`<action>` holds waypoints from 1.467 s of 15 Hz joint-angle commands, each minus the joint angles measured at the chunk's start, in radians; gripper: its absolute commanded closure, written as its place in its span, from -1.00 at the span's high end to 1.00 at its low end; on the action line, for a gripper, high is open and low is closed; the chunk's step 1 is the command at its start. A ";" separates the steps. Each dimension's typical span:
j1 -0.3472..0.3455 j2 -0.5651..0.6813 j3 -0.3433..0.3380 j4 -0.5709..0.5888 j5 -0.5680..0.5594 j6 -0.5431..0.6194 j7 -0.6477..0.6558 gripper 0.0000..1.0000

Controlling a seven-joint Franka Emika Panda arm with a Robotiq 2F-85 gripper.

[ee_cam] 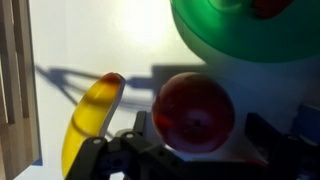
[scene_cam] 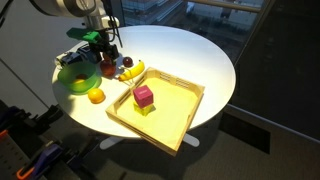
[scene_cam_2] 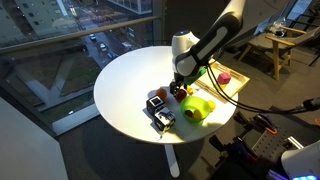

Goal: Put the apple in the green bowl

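Note:
The red apple point(ee_cam: 195, 110) lies on the white table, just beside the lime-green bowl point(ee_cam: 250, 35). In the wrist view my gripper point(ee_cam: 200, 128) is open, with one finger on each side of the apple. The left finger is at the apple's edge and a small gap shows at the right finger. In both exterior views the gripper point(scene_cam: 108, 62) point(scene_cam_2: 180, 90) is low over the table beside the bowl point(scene_cam: 72, 78) point(scene_cam_2: 197, 108), and it hides only part of the apple point(scene_cam: 108, 71). A reddish round thing point(ee_cam: 268, 7) lies in the bowl, cut off by the frame.
A yellow banana point(ee_cam: 92, 118) point(scene_cam: 133, 70) lies close to the apple. An orange fruit point(scene_cam: 95, 95) sits by the bowl. A wooden tray point(scene_cam: 180, 125) holds a magenta block point(scene_cam: 144, 96) on a yellow block. A dark boxy object point(scene_cam_2: 160, 112) stands near the table edge.

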 commanded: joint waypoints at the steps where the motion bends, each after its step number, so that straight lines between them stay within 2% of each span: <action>1: 0.009 0.004 -0.010 -0.003 0.005 0.020 0.000 1.00; 2: 0.009 0.005 -0.009 -0.002 0.005 0.019 -0.001 0.62; 5: 0.009 0.009 -0.010 0.000 0.005 0.017 -0.002 0.17; 22: -0.005 -0.048 0.001 0.024 0.011 -0.072 -0.042 0.13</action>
